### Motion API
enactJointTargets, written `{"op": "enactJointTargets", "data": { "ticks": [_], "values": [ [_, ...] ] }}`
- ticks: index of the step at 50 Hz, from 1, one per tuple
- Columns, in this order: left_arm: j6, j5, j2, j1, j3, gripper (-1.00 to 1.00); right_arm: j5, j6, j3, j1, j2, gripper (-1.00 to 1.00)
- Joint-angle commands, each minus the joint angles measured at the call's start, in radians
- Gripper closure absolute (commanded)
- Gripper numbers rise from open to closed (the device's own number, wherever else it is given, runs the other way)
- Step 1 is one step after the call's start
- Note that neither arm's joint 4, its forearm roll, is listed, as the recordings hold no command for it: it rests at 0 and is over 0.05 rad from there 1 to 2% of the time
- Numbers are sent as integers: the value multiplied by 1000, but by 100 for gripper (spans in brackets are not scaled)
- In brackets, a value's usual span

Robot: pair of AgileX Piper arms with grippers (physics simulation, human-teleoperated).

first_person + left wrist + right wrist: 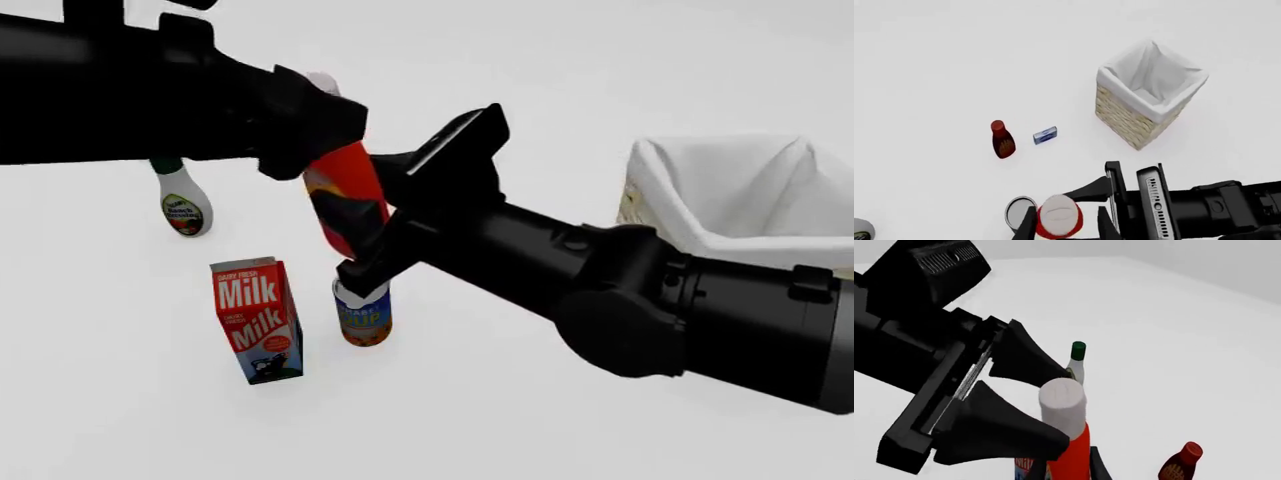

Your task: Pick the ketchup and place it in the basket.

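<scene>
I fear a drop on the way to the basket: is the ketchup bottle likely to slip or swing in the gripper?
The ketchup looks like smooth curved plastic, so it may slip. The left gripper grips it near its top, so the body could probably swing.

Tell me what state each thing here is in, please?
ketchup: lifted off the table, roughly upright, cap on.
left gripper: shut on the ketchup near its cap.
right gripper: fingers flank the ketchup's body; grip unclear.
basket: upright, open, nothing seen inside.
milk carton: standing, closed.
white bottle: standing, capped.
dark red bottle: standing, capped.
small can: standing.
blue box: lying flat.
</scene>
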Motion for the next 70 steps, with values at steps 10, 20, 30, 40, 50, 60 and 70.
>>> {"op": "enactJointTargets", "data": {
  "ticks": [10, 20, 30, 40, 50, 60, 70],
  "values": [
    [-70, 7, -95, -188, -127, -100, 20, 13, 36, -1, -34, 100],
    [-69, 10, -123, -232, -170, -100, 26, 19, 49, -14, -50, 100],
    [-72, -16, -188, -136, -151, -100, 42, 25, 67, -36, -84, 100],
    [-111, -94, -287, -15, -40, -100, 62, 34, 83, -107, -140, 100],
    [-174, -215, -376, 121, 144, -100, 75, 37, 108, -193, -205, 100],
    [-255, -297, -452, 236, 307, -100, 87, 40, 134, -262, -254, 100],
    [-192, -383, -517, 342, 438, -100, 101, 49, 151, -335, -304, 100]
  ]
}}
